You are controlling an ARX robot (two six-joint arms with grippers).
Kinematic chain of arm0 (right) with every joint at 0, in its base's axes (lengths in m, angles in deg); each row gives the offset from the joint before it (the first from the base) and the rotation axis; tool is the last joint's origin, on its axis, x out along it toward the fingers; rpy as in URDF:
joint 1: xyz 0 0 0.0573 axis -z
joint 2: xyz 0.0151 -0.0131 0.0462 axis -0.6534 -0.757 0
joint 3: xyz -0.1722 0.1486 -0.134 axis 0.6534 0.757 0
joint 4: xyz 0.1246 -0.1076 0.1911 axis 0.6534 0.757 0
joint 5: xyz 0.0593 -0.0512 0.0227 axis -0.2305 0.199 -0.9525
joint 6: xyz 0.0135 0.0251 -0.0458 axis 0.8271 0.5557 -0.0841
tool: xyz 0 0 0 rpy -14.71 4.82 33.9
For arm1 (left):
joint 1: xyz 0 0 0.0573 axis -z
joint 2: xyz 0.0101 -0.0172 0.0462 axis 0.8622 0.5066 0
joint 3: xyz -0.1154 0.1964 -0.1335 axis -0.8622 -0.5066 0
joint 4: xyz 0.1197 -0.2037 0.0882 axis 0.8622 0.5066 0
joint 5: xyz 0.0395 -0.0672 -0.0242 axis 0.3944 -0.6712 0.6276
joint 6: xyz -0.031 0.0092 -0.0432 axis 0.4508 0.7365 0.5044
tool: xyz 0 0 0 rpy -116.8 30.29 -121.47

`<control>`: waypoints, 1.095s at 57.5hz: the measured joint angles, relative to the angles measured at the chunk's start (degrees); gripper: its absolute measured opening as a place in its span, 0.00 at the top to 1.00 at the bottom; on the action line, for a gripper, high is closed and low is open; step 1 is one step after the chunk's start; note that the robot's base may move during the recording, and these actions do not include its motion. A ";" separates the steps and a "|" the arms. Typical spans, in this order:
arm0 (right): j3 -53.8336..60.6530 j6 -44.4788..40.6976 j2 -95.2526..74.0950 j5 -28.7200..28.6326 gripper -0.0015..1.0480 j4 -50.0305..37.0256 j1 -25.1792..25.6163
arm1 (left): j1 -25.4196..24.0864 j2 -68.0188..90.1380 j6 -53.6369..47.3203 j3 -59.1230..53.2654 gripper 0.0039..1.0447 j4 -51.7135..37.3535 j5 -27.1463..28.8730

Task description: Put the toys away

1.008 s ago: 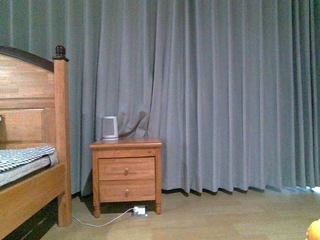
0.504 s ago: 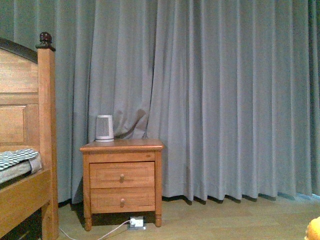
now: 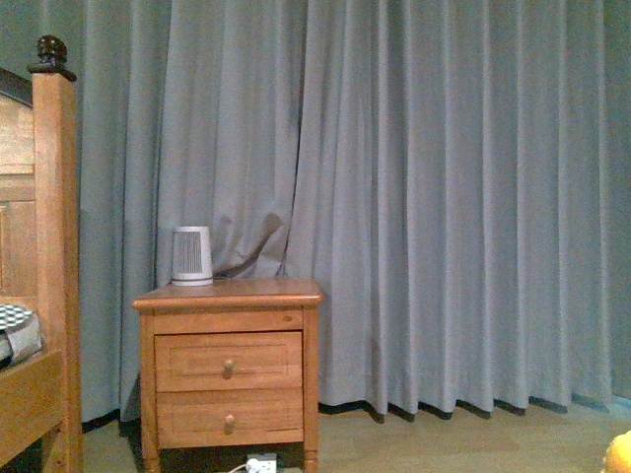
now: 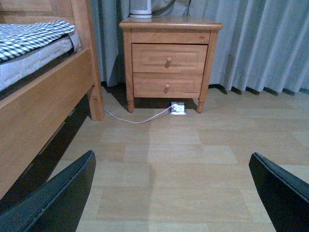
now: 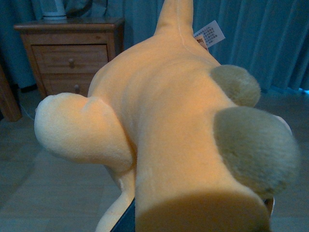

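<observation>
The plush toy [image 5: 169, 125], soft orange-yellow with grey-brown patches and a white tag, fills the right wrist view, held off the floor. My right gripper [image 5: 193, 220] is shut on it, its fingers almost wholly hidden under the plush. A sliver of the same toy [image 3: 619, 455] shows at the bottom right corner of the front view. My left gripper [image 4: 176, 193] is open, its two dark fingers [image 4: 58, 198] wide apart above bare wooden floor, nothing between them.
A wooden nightstand [image 3: 229, 370] with two drawers stands against grey curtains [image 3: 444, 197], a small white device [image 3: 191, 256] on top. A power strip and cable [image 4: 177, 108] lie on the floor under it. A wooden bed [image 4: 43, 96] with a checked sheet is at the left.
The front view has moved straight closer: the bed post and nightstand have slid left and grown larger. The plush stays at the bottom right corner.
</observation>
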 joint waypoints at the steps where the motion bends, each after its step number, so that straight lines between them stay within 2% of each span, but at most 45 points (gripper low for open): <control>1: 0.00 0.00 0.02 0.00 0.90 0.00 0.00 | 0.00 0.00 0.00 0.00 0.06 0.00 0.00; 63: 0.00 0.00 -0.02 0.00 0.90 0.00 0.00 | 0.00 -0.02 0.00 0.00 0.06 0.00 0.00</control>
